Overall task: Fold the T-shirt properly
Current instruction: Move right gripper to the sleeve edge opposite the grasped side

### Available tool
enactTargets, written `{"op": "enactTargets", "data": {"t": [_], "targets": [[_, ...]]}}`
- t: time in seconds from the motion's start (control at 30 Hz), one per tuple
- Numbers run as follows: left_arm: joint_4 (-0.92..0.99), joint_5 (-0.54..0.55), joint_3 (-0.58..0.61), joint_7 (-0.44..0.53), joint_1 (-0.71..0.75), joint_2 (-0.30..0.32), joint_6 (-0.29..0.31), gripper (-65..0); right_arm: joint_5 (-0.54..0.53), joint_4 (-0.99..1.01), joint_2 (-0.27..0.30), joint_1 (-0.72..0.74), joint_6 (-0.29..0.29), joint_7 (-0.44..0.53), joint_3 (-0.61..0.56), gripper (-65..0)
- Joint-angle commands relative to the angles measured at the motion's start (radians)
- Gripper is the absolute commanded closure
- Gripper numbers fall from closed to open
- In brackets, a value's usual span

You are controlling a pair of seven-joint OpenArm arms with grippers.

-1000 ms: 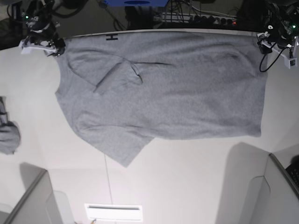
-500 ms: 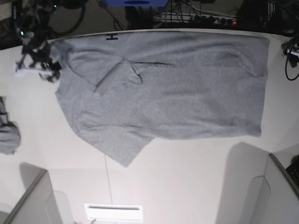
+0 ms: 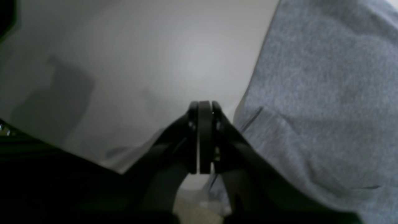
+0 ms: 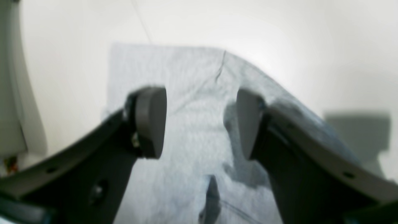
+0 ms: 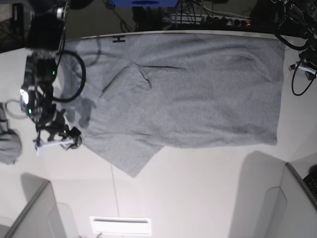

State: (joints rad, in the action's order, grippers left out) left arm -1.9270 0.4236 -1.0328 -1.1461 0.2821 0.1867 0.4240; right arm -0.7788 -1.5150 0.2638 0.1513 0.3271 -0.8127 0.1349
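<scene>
The heather-grey T-shirt [image 5: 188, 99] lies spread flat on the white table [image 5: 198, 188], plain side up. A black letter H [image 5: 118, 38] shows at its far edge. One sleeve is folded onto the body at the far left; the other sleeve points toward the front. My right gripper [image 5: 58, 141] is open and well above the shirt's left edge by the front sleeve. In the right wrist view it [image 4: 200, 121] straddles the cloth [image 4: 192, 93] without holding it. My left gripper [image 5: 307, 67] is off the shirt's right edge. In the left wrist view it [image 3: 201, 107] is shut and empty, with the shirt [image 3: 326, 93] beside it.
A small grey cloth lump [image 5: 10, 144] lies at the table's left edge, near the right arm. Grey partitions stand at the front left [image 5: 34, 213] and front right [image 5: 297, 198]. A white label [image 5: 120, 225] lies at the front. Cables and a power strip [image 5: 218, 20] run behind the table.
Both grippers have left the shirt's far corners. The right arm moved toward the front along the left edge. The left arm moved off to the right.
</scene>
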Motion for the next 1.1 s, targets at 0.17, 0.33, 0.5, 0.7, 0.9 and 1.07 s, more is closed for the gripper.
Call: {"op": "enactTargets", "data": {"t": [0.17,0.33,0.5,0.7,0.9,1.07], "targets": [[-0.012,0.005,-0.01,0.016,0.007,0.018,0.002,0.0,-0.001,0.294,0.084,0.242,-0.164,0.132,-0.177,-34.5],[-0.015,0.002,-0.011,0.016,0.015,0.018,0.002,0.0,-0.001,0.607,0.094,0.411,-0.293,0.203,-0.309,-34.8],[-0.013,0.002,-0.011,0.016,0.015,0.018,0.002,0.0,0.0,0.897,0.093,0.561,-0.457,0.281,-0.484,-37.4],[-0.013,0.002,-0.011,0.016,0.015,0.018,0.002,0.0,-0.001,0.965,0.087,0.586,-0.51,0.289,-0.594,-37.4],[-0.012,0.002,-0.013,0.016,0.012,0.018,0.002,0.0,-0.001,0.96,0.085,0.543,-0.544,0.26,-0.594,-37.1],[-0.012,0.002,-0.013,0.016,0.006,0.018,0.002,0.0,-0.001,0.96,0.068,0.52,-0.587,0.241,-0.596,-36.9]]}}
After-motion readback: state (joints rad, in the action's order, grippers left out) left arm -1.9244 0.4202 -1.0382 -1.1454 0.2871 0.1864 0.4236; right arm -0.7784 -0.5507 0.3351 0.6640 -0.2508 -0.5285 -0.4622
